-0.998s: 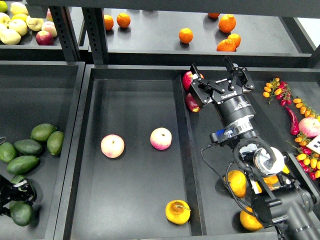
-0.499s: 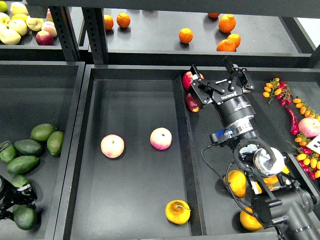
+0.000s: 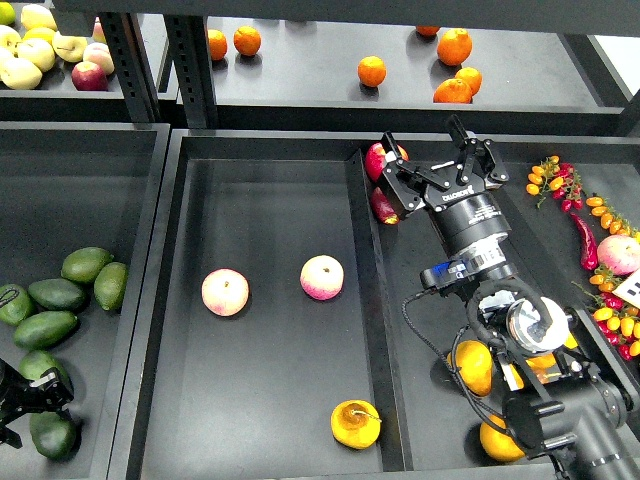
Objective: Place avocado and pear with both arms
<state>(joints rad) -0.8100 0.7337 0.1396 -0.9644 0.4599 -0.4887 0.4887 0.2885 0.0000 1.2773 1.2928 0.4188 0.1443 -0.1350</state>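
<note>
The pear point(image 3: 356, 423), golden-yellow with a thin brown stem, lies at the front of the middle tray point(image 3: 270, 200). My right gripper point(image 3: 424, 138) is open and empty, held high over the divider between the middle and right trays, far from the pear. A dark green avocado point(image 3: 53, 436) lies at the front of the left tray point(image 3: 60, 170). My left gripper point(image 3: 18, 398) sits low at the bottom left edge, right beside this avocado. It is dark and partly cut off, so its fingers cannot be told apart.
Several lighter avocados point(image 3: 60, 294) lie in the left tray. Two pink-and-yellow fruits point(image 3: 225, 292) point(image 3: 322, 277) sit mid-tray. A red fruit point(image 3: 375, 160) is by the right gripper. Yellow fruits point(image 3: 474, 366), tomatoes point(image 3: 612, 318) and peppers fill the right tray. Oranges point(image 3: 372, 71) lie on the shelf.
My left gripper has barely moved, and the dark avocado beside it has shifted slightly down and right. The right arm has barely moved.
</note>
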